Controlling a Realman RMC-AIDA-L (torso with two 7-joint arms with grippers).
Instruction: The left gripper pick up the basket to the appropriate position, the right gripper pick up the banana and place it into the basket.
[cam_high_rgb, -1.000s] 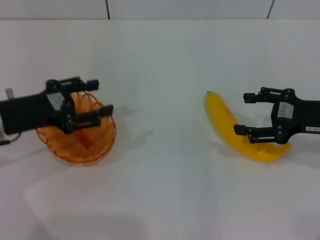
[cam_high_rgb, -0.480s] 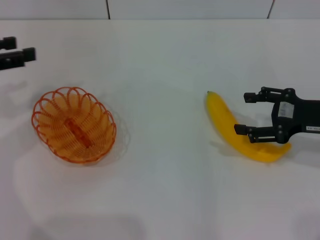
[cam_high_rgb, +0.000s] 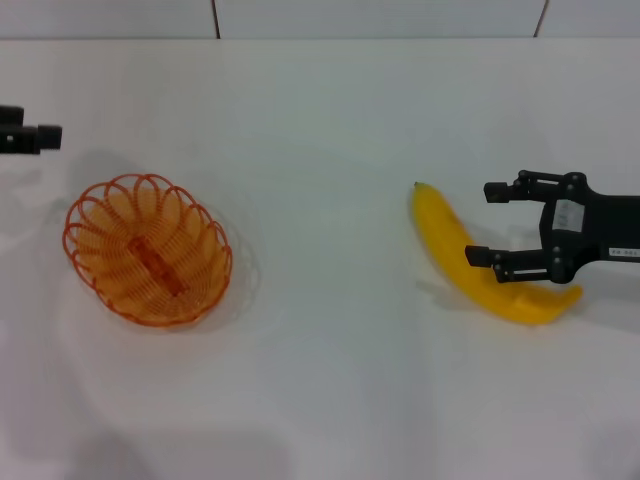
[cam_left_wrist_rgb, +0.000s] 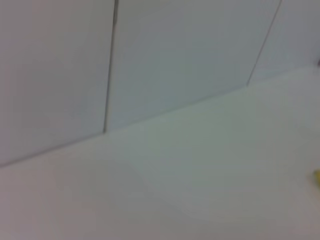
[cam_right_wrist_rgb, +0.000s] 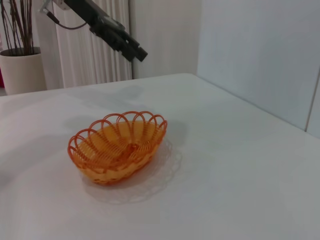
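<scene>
Now your right pincer (cam_high_rgb: 487, 224) hangs wide open at 3 o'clock, lower finger over the banana (cam_high_rgb: 470, 262), upper finger off past its far side. Risk: fingers straddle near the curved tail end, so closing there can roll or squirt the banana across the bench (cam_high_rgb: 330, 380). Basket (cam_high_rgb: 148, 249) sits empty at 9 o'clock, well apart. Banana is longer than the basket; drop it crosswise and it tips off the rim. Left pincer (cam_high_rgb: 28, 133) is at 10 o'clock, off the basket; can't tell its opening.
</scene>
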